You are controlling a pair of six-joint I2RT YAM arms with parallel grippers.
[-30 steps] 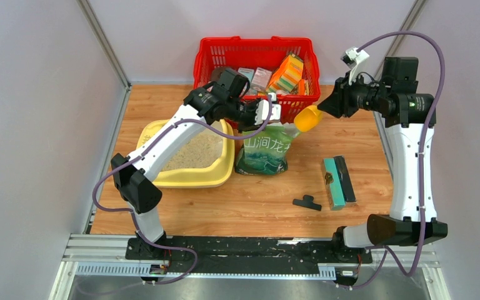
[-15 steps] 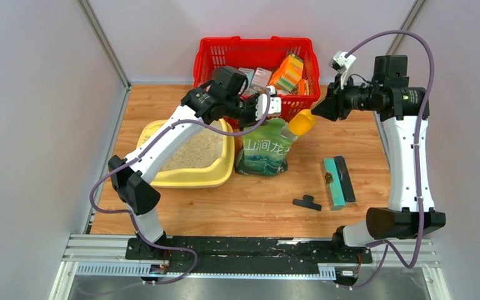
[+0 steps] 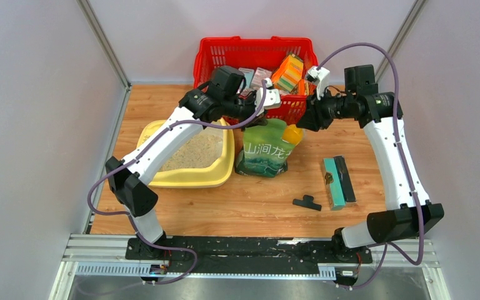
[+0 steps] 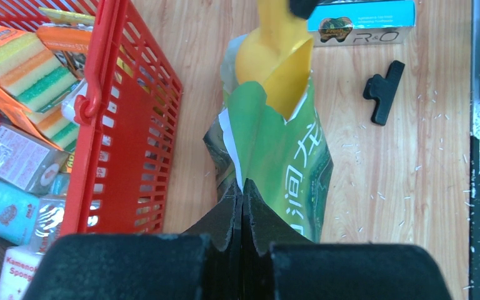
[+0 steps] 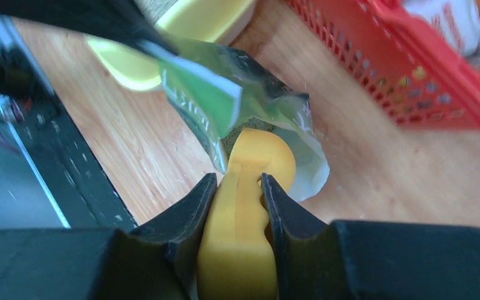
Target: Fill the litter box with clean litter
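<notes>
The litter box (image 3: 187,180), a pale-yellow tray, sits at the left with clean litter (image 3: 194,153) spread inside; my left arm crosses over it. A green bag (image 3: 265,153) stands just to its right. My left gripper (image 3: 254,120) is shut on the bag's top edge (image 4: 242,184) and holds the mouth open. My right gripper (image 3: 304,120) is shut on the handle of a yellow-orange scoop (image 3: 293,133). The scoop's bowl (image 4: 275,56) dips into the bag's open mouth. In the right wrist view the scoop (image 5: 250,162) sits between my fingers (image 5: 187,219), with the bag (image 5: 206,94) just beyond.
A red mesh basket (image 3: 253,53) full of sponges and packets stands right behind the bag. A teal box (image 3: 334,181) and a black clip (image 3: 307,202) lie on the table at the right. Loose grains are scattered on the wood near the front rail.
My right arm has swung left and down, carrying the scoop from beside the basket into the bag's mouth. My left gripper has stayed on the bag's edge.
</notes>
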